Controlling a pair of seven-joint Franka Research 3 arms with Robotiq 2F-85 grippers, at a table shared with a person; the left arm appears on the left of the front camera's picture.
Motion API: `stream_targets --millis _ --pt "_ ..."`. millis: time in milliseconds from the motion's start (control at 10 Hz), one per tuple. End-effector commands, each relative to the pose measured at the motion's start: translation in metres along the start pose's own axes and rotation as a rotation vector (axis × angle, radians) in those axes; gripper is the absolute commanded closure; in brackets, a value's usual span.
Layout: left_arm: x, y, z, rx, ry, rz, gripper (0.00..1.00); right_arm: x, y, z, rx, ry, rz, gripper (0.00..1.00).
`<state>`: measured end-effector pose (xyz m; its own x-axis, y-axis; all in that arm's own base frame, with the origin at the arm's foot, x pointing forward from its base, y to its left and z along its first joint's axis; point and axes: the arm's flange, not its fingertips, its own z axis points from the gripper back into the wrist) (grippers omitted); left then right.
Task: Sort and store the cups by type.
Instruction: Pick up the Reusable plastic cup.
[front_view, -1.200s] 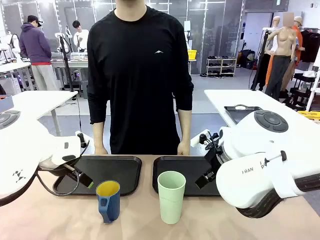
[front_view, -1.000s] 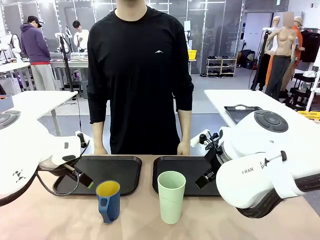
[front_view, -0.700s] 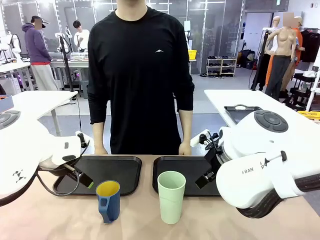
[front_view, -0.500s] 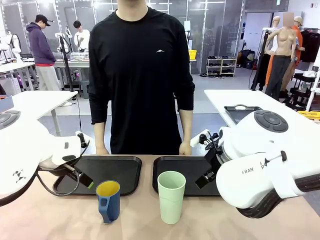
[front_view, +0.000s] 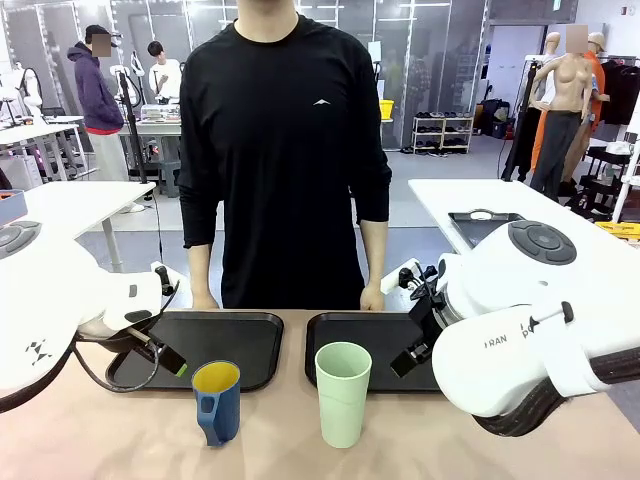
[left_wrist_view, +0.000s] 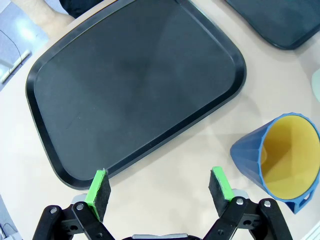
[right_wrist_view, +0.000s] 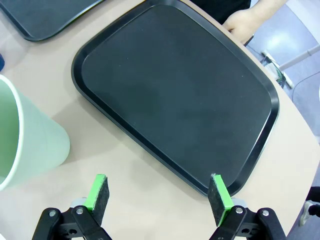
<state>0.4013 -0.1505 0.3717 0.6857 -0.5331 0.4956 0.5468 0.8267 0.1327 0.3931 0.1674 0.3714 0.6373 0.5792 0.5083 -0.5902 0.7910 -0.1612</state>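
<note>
Our left hand (left_wrist_view: 160, 186) hangs with its jaws spread wide and grips nothing; we see it well to the left of the tumbler (front_view: 342, 392), past the mug (front_view: 216, 400), its green pads (left_wrist_view: 100, 186) over the near rim of the left tray (front_view: 235, 338) and the bare table (front_view: 280, 445) beside it. Our right hand (right_wrist_view: 159, 192) is spread just as wide, also holding nothing, and hovers just to the right of the tumbler, over the near edge of the right tray (front_view: 370, 335).

We find the tumbler, tall and pale mint green, standing upright on the table with its mouth up, touching neither hand. To its left, near but apart from it, stands the mug, shorter, dark blue outside and yellow inside, also upright, with its handle turned toward our side of the table.

Beyond the tumbler, toward the far side, we see the two black trays lying flat side by side with a narrow strip of table between them; the tumbler stands just in front of the right tray's left near corner, and the mug is just in front of the left tray's near rim. Farther beyond the tumbler a person (front_view: 285, 150) in a black long-sleeved top stands at the table's far edge, arms hanging down behind the trays.
</note>
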Motion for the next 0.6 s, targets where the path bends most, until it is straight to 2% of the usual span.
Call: stream_targets --millis 0,500 --pt "0.0000 0.0002 0.0000 0.000 0.000 0.001 0.00 0.0000 -0.0001 0.0000 0.001 0.000 -0.003 0.00" --pt "0.0000 0.0002 0.0000 0.000 0.000 0.001 0.00 0.0000 -0.0001 0.0000 0.001 0.000 -0.003 0.00"
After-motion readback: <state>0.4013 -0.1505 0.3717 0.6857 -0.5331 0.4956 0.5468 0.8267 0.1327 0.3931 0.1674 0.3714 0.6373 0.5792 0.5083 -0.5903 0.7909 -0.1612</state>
